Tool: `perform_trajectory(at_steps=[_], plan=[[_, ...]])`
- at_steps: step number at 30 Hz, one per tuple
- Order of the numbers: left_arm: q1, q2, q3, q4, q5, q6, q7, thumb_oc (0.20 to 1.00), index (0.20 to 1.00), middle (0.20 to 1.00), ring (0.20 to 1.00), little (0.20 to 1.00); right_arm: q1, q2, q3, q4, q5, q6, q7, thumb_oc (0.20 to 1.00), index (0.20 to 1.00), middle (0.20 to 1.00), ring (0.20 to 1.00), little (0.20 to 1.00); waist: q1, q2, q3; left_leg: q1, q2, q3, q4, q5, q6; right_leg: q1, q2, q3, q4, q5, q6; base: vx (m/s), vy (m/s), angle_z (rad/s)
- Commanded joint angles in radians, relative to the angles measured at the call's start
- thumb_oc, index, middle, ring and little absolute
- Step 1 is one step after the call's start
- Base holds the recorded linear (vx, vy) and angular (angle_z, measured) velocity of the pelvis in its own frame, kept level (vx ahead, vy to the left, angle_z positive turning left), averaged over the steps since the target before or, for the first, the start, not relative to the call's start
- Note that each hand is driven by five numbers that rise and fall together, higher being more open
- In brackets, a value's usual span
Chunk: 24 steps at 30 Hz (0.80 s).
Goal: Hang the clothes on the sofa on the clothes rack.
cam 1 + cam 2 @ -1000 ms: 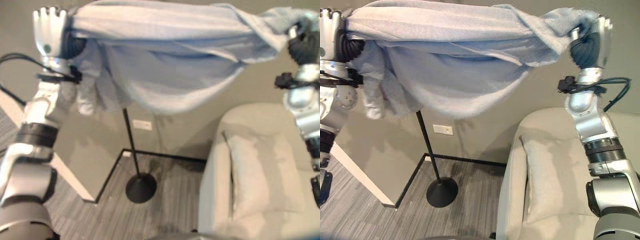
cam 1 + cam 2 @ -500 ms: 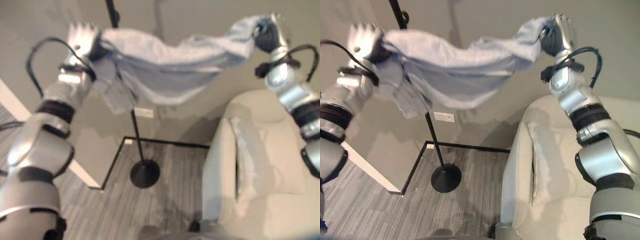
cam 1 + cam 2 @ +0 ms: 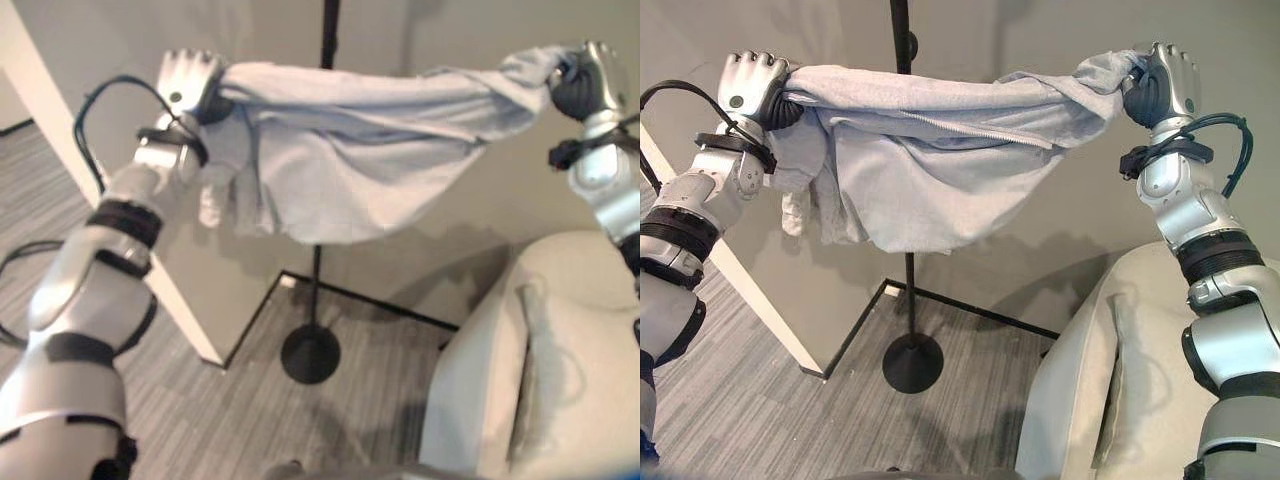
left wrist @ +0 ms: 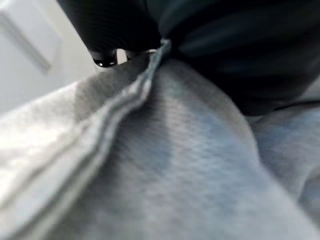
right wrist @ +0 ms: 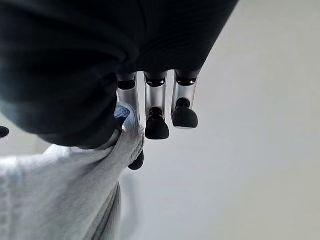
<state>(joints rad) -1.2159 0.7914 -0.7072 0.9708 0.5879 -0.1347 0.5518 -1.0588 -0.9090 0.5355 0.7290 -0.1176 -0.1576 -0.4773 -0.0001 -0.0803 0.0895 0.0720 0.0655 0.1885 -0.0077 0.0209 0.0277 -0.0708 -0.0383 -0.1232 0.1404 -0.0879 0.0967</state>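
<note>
- While both arms reach up and apart, a pale grey-blue garment (image 3: 940, 160) hangs stretched between the two hands, high above the floor and just in front of the clothes rack's black pole (image 3: 908, 290).
- At one end, the left hand (image 3: 752, 85) has its fingers curled round bunched cloth; the left wrist view shows a stitched hem running straight into the hand's dark cover.
- At the other end, the right hand (image 3: 1162, 82) pinches the cloth too: in the right wrist view some fingers (image 5: 156, 120) stand out straight, while fabric is wedged between another finger and the palm.
- Holding it wide like this probably keeps the top edge spread and level, so it can be draped across the rack rather than dropped as a lump.
- Seen from the head views, the pole rises behind the middle of the garment, and its round black base (image 3: 913, 362) sits on the grey floor below, near the wall.
- Soft and thick like fleece or sweatshirt knit, the garment has a zip line (image 3: 980, 130) running along its upper part.
- Most of the cloth sags in a deep belly under the taut top edge, and a sleeve (image 3: 795, 205) dangles beneath the left hand.
- Low down on the robot's right stands the beige sofa (image 3: 1120, 380), with no other clothing visible on the part shown.
</note>
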Motion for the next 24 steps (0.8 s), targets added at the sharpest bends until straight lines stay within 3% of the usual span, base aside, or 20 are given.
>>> perform_trajectory(at_steps=[1, 6, 15, 20, 21, 23, 24], plan=[[-0.019, 0.012, 0.008, 0.066, -0.048, 0.018, 0.013, 0.200, 0.200, 0.200, 0.200, 0.200, -0.043, -0.057, -0.044, 0.094, 0.032, 0.023, -0.058, 0.200, 0.200, 0.200, 0.200, 0.200, -0.025, 0.020, -0.071, -0.021, -0.077, 0.029, -0.080, 0.025, -0.028, 0.053, 0.034, 0.007, -0.221, 0.178, 0.035, 0.10, 0.038, 0.43], [-0.031, -0.061, -0.012, 0.192, -0.091, 0.006, -0.011, 0.200, 0.200, 0.200, 0.200, 0.200, -0.115, -0.012, 0.028, 0.261, 0.071, 0.027, -0.037, 0.200, 0.200, 0.200, 0.200, 0.200, -0.013, 0.042, -0.113, -0.041, -0.090, 0.028, -0.080, 0.023, -0.030, 0.062, 0.023, 0.026, -0.228, 0.198, 0.034, 0.12, 0.077, 0.04], [-0.014, -0.115, -0.015, 0.307, -0.120, 0.038, -0.059, 0.200, 0.200, 0.200, 0.200, 0.200, -0.142, 0.061, 0.089, 0.385, 0.081, 0.042, 0.018, 0.200, 0.200, 0.200, 0.200, 0.200, -0.019, 0.056, -0.094, -0.075, -0.093, 0.015, -0.080, 0.028, -0.037, 0.037, 0.017, 0.034, -0.228, 0.207, 0.030, 0.03, 0.031, -0.06], [0.138, -0.143, 0.077, 0.314, -0.130, 0.066, -0.100, 0.200, 0.200, 0.200, 0.200, 0.200, -0.001, 0.139, 0.028, 0.293, 0.100, 0.041, 0.048, 0.200, 0.200, 0.200, 0.200, 0.200, -0.009, 0.052, -0.077, -0.078, -0.096, 0.010, -0.080, 0.023, -0.033, 0.037, 0.016, 0.032, -0.228, 0.201, 0.022, 0.01, 0.006, -0.04], [0.245, -0.195, 0.144, 0.325, -0.147, 0.075, -0.114, 0.200, 0.200, 0.200, 0.200, 0.200, 0.089, 0.204, 0.007, 0.245, 0.104, 0.030, 0.072, 0.200, 0.200, 0.200, 0.200, 0.200, -0.002, 0.050, -0.068, -0.059, -0.097, 0.007, -0.080, 0.011, -0.029, 0.056, 0.017, 0.030, -0.228, 0.190, 0.018, 0.04, 0.002, 0.00], [0.296, -0.230, 0.173, 0.332, -0.161, 0.078, -0.122, 0.200, 0.200, 0.200, 0.200, 0.200, 0.133, 0.236, -0.008, 0.230, 0.114, 0.026, 0.080, 0.200, 0.200, 0.200, 0.200, 0.200, 0.000, 0.049, -0.068, -0.052, -0.098, 0.004, -0.080, 0.009, -0.027, 0.062, 0.017, 0.029, -0.228, 0.187, 0.016, 0.04, 0.001, -0.03], [0.388, -0.322, 0.257, 0.330, -0.264, 0.080, -0.140, 0.200, 0.200, 0.200, 0.200, 0.200, 0.221, 0.325, -0.045, 0.203, 0.158, 0.022, 0.099, 0.200, 0.200, 0.200, 0.200, 0.200, 0.007, 0.046, -0.071, -0.040, -0.100, 0.002, -0.080, 0.004, -0.024, 0.075, 0.017, 0.028, -0.228, 0.180, 0.010, 0.05, 0.006, -0.04]])
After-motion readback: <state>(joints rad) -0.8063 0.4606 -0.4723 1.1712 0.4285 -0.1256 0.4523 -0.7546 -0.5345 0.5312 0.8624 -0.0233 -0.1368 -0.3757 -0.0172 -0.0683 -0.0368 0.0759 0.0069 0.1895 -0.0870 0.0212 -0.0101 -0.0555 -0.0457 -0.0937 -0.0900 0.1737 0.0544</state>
